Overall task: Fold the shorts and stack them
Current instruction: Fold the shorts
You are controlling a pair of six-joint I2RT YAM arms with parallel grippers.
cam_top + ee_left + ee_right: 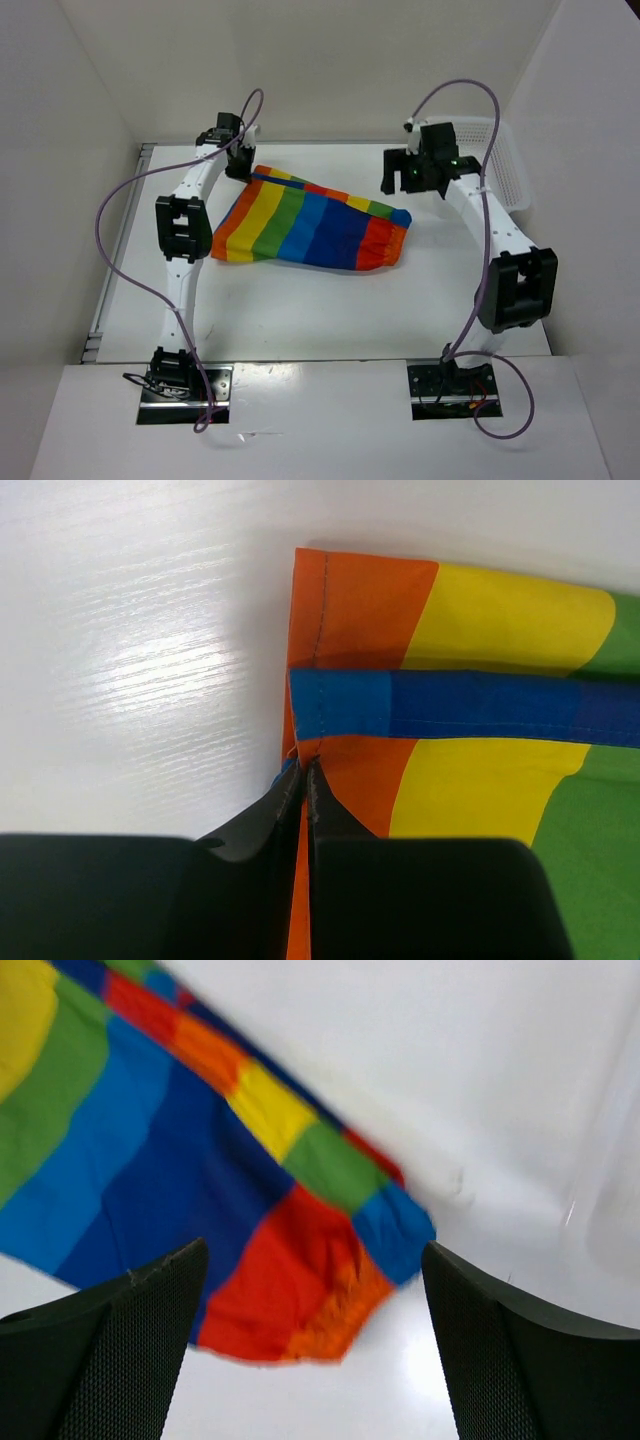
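Note:
The rainbow shorts (310,222) lie spread on the white table (330,300), folded in two, with the waistband end at the right. My left gripper (240,166) is shut on the shorts' far left corner; in the left wrist view its jaws (303,770) pinch the orange edge of the cloth (480,690). My right gripper (398,178) is open and empty, hovering above the table just beyond the shorts' right end. In the right wrist view the red and orange waistband end (300,1300) shows between its wide-apart fingers (140,1330).
A white plastic lattice basket (500,165) stands at the back right, behind the right arm. White walls enclose the table at the left, back and right. Both arm bases sit at the near edge.

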